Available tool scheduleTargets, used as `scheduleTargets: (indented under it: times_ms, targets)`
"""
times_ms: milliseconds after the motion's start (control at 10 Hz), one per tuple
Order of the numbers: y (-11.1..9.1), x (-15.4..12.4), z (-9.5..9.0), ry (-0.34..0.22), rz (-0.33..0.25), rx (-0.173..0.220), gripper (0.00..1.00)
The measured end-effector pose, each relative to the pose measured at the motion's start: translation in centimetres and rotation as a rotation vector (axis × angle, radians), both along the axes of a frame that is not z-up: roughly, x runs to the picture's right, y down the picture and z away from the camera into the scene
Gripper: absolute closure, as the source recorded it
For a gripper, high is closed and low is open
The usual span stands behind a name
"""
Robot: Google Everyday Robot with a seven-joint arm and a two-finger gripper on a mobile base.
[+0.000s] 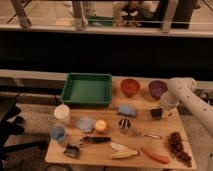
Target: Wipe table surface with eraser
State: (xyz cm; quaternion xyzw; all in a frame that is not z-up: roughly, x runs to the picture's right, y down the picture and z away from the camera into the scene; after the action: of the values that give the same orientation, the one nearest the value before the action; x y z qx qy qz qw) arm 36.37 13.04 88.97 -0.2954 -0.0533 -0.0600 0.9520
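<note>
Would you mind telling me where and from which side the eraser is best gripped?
Probably from above, across its short sides: the eraser is already held in the closed gripper near the table's right edge.

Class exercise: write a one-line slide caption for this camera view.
White robot arm's gripper holds the small black eraser over the light tan wooden tabletop, right of the green rectangular tray.

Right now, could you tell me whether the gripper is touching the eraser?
Yes. In the camera view the gripper is closed on the eraser near the table's right edge, both dark and merging.
</note>
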Motion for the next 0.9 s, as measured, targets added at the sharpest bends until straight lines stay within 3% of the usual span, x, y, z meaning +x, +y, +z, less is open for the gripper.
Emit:
scheduleTargets:
  times_ms: [300,600,900]
  targets:
    - [-0.5,-1.3,1.0,-0.024,0.001,-0.003,0.97]
    - [0.0,-4.0,-0.2,-0.073,-0.006,0.01,0.97]
    - [1.6,-4.7,-2.3,-0.102,-0.016,0.009,0.97]
